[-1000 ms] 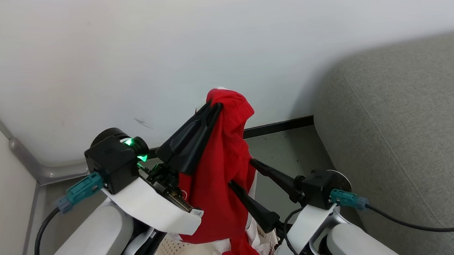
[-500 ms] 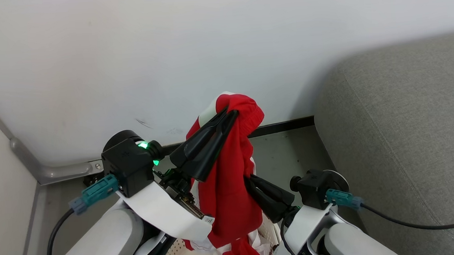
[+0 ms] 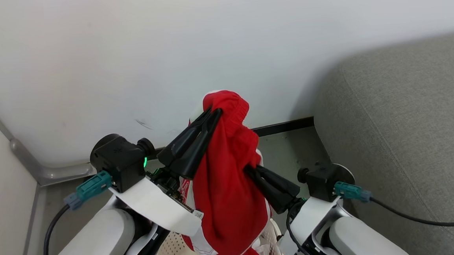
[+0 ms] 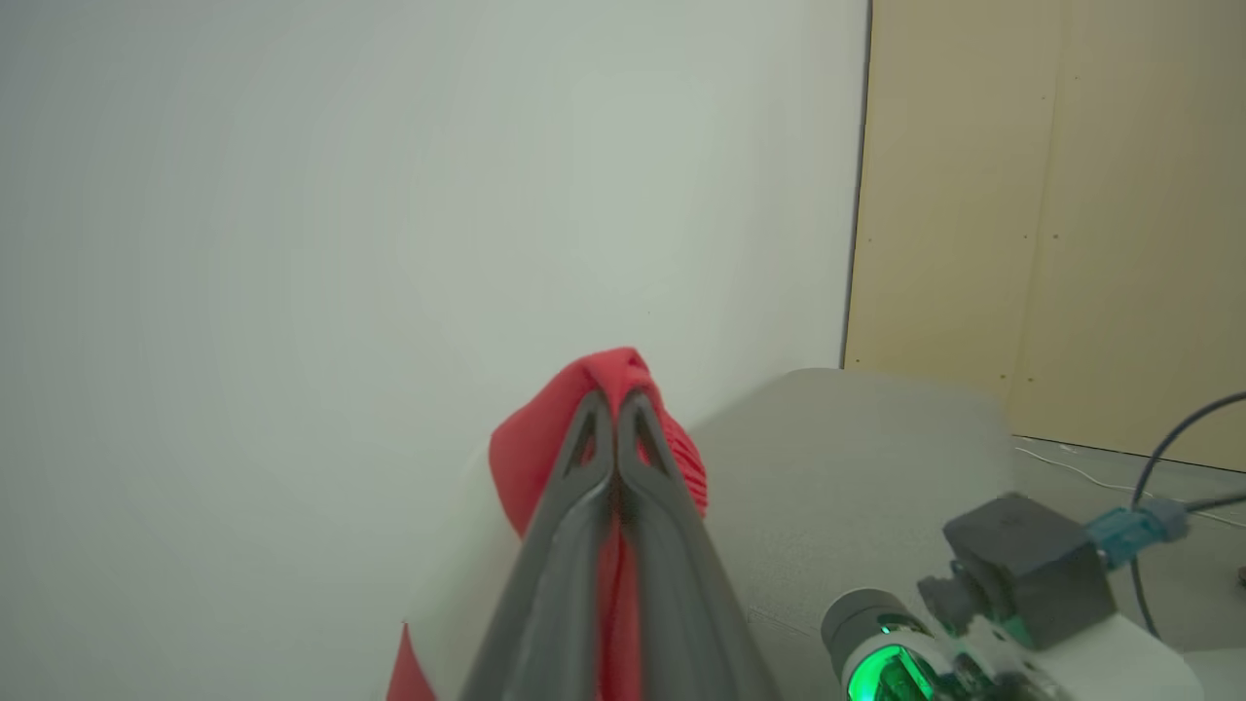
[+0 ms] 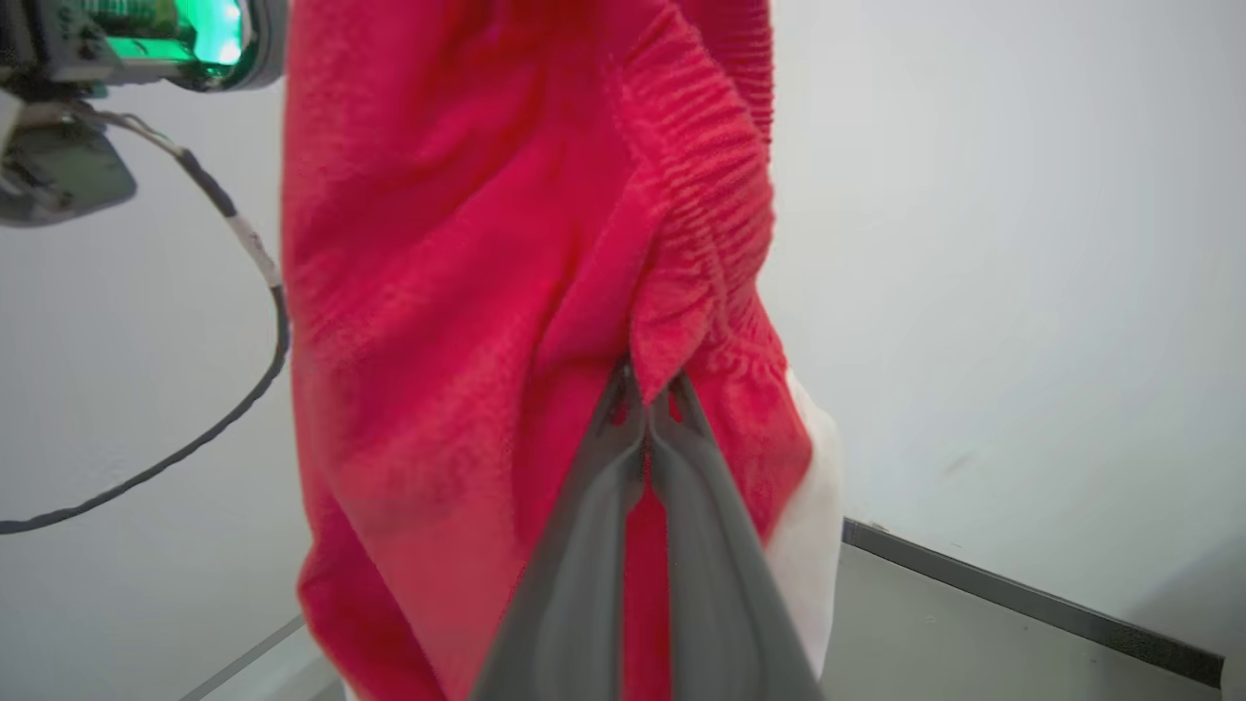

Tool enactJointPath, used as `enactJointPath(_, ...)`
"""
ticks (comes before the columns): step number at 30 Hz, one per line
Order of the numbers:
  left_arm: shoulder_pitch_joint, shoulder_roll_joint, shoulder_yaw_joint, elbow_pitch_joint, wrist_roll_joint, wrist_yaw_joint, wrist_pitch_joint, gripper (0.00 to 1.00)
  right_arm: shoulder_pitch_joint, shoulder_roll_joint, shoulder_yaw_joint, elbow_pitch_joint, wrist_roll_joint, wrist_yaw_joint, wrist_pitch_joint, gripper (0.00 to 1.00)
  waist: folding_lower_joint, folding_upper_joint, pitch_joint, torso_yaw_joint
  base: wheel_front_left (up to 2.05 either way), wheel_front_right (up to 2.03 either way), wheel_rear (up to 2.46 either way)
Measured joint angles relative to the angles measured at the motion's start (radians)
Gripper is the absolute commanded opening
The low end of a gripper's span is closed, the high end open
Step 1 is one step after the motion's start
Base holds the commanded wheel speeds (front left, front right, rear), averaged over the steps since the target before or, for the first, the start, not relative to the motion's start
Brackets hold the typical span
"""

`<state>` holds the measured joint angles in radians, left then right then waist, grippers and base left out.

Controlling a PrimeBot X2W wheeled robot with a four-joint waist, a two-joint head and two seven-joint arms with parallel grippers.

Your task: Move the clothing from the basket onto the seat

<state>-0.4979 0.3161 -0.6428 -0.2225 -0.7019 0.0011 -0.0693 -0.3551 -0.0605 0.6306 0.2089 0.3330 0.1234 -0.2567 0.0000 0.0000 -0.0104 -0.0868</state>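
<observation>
Both left end effector (image 3: 213, 113) and right end effector (image 3: 250, 169) pinch clothing (image 3: 223, 194), seemingly above basket (image 3: 171, 254).

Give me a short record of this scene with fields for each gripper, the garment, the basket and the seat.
left gripper: shut on the red garment's top, raised
right gripper: shut on the garment's side, lower down
red garment: hanging between both grippers, above the basket
basket: beneath the garment, at the head view's bottom edge
seat: grey cushion on the robot's right
</observation>
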Motion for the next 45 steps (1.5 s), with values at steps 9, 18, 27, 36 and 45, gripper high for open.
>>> enactJointPath(9,0.049,0.014,0.016,0.02,-0.001,0.021,0.007,1.0,0.0,-0.001,-0.083,-0.007,-0.014,0.0,0.0,0.0,0.0,0.0,-0.004,-0.002,0.0,0.0,0.0)
enactJointPath(18,0.074,0.024,0.019,0.019,-0.01,0.038,0.007,1.0,0.0,0.0,-0.132,-0.042,-0.02,0.0,0.0,0.0,0.0,0.0,0.002,-0.008,0.0,0.0,0.0)
enactJointPath(27,0.08,0.027,0.021,0.013,-0.011,0.04,0.007,1.0,0.002,0.0,-0.167,-0.055,-0.036,0.0,0.0,0.0,0.0,0.0,0.011,-0.018,0.0,0.0,0.0)
enactJointPath(36,0.081,0.026,0.01,0.008,-0.018,0.039,0.008,1.0,0.026,0.0,-0.248,-0.08,-0.078,0.0,0.0,0.0,0.0,0.0,0.021,-0.04,0.0,0.0,0.0)
enactJointPath(45,0.081,0.011,-0.014,0.005,-0.032,0.021,0.02,1.0,0.055,0.0,-0.324,-0.123,-0.111,0.0,0.0,0.0,0.0,0.0,0.035,-0.077,0.0,0.0,0.0)
